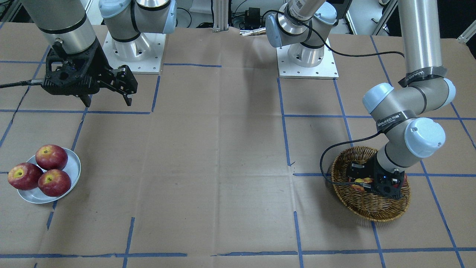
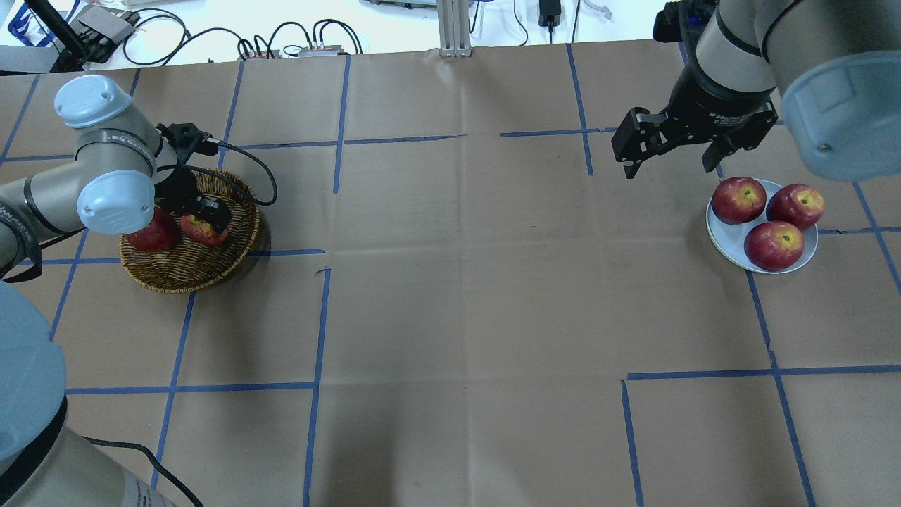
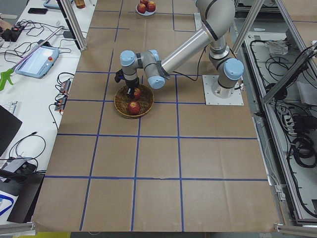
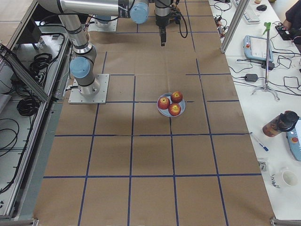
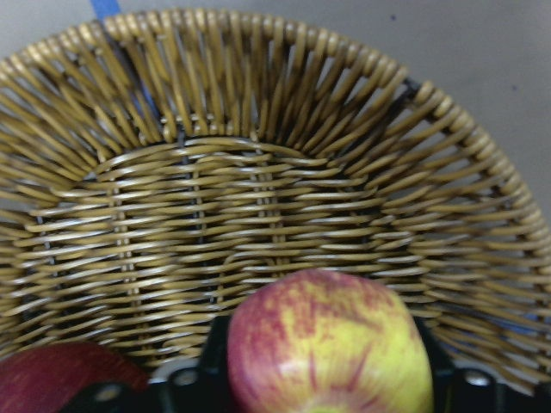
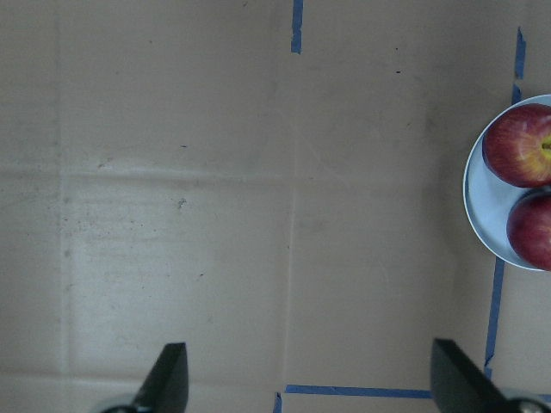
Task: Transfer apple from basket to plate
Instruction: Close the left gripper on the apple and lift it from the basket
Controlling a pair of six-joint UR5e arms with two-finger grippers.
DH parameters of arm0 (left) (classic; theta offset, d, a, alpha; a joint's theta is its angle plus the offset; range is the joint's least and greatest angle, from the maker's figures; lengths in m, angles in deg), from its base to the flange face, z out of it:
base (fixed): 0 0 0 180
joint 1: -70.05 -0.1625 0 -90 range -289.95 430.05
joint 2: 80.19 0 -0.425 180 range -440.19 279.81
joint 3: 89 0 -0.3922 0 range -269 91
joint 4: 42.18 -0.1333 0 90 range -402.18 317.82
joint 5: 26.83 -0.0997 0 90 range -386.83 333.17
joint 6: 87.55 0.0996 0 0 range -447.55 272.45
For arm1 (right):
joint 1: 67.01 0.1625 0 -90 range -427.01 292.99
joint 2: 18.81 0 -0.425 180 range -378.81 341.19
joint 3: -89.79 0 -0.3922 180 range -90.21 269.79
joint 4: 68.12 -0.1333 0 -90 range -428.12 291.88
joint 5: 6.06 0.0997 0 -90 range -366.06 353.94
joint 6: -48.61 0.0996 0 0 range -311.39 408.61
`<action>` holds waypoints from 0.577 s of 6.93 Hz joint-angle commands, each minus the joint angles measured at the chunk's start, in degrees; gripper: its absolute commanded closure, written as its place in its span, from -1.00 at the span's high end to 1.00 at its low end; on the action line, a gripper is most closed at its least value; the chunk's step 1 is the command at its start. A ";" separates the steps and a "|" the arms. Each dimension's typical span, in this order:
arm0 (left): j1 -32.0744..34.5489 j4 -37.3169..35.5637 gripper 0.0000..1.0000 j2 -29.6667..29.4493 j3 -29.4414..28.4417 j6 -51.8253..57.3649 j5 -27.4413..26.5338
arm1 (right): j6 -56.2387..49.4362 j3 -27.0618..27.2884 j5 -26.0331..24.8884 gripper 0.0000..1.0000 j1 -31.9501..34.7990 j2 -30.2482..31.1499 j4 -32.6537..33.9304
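Note:
The streaky pinkish-red and yellow-green apple (image 5: 327, 344) lies in the brown wicker basket (image 2: 183, 278). My left gripper (image 2: 205, 220) is down inside the basket. Its fingers sit against both sides of the apple (image 2: 196, 229), shut on it. The apple is low over the basket floor (image 5: 258, 172). The silvery-grey plate (image 2: 725, 238) stands far off at the table's other end and holds three deeper-red apples (image 2: 773, 244). My right gripper (image 2: 669, 165) is open and empty. It hangs above the table just beside the plate (image 6: 473, 185).
A uniformly dark red apple (image 2: 151, 236) lies in the basket beside the held one, also at the lower left of the left wrist view (image 5: 60, 379). The table is brown paper with blue tape lines (image 2: 324, 317). The arm bases (image 1: 306, 61) stand at the robot's side.

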 commanded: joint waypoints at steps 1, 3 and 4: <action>1.23 6.56 -0.44 2.92 -3.66 -1.98 -0.43 | 0.00 0.00 0.05 1.00 0.00 0.00 0.00; 10.93 15.47 -0.44 6.10 -9.64 -14.14 -2.96 | 0.00 0.00 -0.04 1.00 0.00 0.00 0.00; 16.47 15.49 -0.43 5.41 -10.97 -21.43 -4.90 | 0.00 0.00 0.05 1.00 0.00 0.00 0.00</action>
